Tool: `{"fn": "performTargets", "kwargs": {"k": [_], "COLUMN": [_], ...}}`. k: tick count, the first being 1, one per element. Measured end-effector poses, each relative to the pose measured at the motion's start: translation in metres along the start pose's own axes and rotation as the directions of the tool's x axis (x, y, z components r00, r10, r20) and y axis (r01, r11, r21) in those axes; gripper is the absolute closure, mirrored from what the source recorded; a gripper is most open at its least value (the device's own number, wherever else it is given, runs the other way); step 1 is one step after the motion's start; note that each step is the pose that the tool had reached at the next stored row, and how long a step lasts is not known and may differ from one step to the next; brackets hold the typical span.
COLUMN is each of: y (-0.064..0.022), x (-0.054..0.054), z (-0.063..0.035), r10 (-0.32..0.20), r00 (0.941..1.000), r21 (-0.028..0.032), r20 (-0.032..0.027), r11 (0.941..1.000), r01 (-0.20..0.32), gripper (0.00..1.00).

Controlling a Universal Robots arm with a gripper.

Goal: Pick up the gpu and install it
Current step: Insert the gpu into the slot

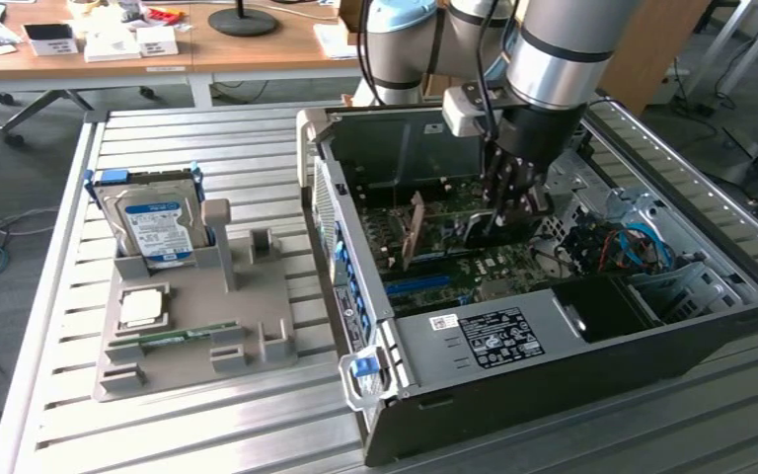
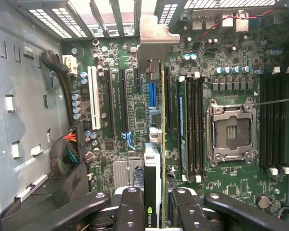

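Counter: slatted metal (image 1: pixel 182 434), with an opened computer case (image 1: pixel 551 395) lying on its side on it; wooden desks stood behind.
Jaws: closed onto the gpu (image 2: pixel 152 166), one finger (image 2: pixel 131 208) on each face, gripping the end away from its bracket.
Gpu: held on edge inside the case. Its green board ran from the jaws to the silver bracket (image 2: pixel 153 36) at the rear slot openings, parallel to the slots of the motherboard (image 2: pixel 231 192).
Step in hand: the insertion itself, by my reading. The card was lined up over the run of expansion slots, beside the short blue slot (image 2: pixel 152 94). I could not tell whether its edge had entered a slot.
What seating calls for: probably a straight press toward the board, with the card kept upright and the bracket meeting its rear opening squarely.
Edges: memory slots (image 2: pixel 192 125) lay just beside the card on one flank. Black expansion slots and a white slot (image 2: pixel 93 98) lay on the other. The processor socket (image 2: pixel 231 127) sat farther off.
Open room: little sideways, but free above, where the arm (image 1: pixel 557 49) stood over the open side. A cable bundle (image 2: pixel 67 151) hung near the grey case wall, well apart from the card.
Outside: a grey holder (image 1: pixel 208 365) on the counter kept a hard drive (image 1: pixel 155 222) and a memory stick (image 1: pixel 175 336), well apart from the case.
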State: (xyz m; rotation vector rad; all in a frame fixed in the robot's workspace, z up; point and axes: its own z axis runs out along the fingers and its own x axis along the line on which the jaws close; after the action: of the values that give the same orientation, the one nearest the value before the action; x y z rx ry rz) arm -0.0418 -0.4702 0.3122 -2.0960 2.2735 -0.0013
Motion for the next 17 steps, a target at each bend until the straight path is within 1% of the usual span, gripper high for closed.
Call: {"fn": "performTargets", "kwargs": {"k": [5, 12, 17], "y": [0.0044, 0.0092, 0.0105], "x": [0.0, 0.001, 0.001], "z": [0.0036, 0.0144, 0.0151], "r10": [0.0, 0.0, 0.0], "r00": [1.0, 1.0, 1.0], "r21": [0.0001, 0.0002, 0.0001], "r20": [0.0, 0.0001, -0.0001], "r11": [1.0, 1.0, 1.0], "r01": [0.0, 0.0, 0.0], "gripper": [0.73, 0.73, 0.73]}}
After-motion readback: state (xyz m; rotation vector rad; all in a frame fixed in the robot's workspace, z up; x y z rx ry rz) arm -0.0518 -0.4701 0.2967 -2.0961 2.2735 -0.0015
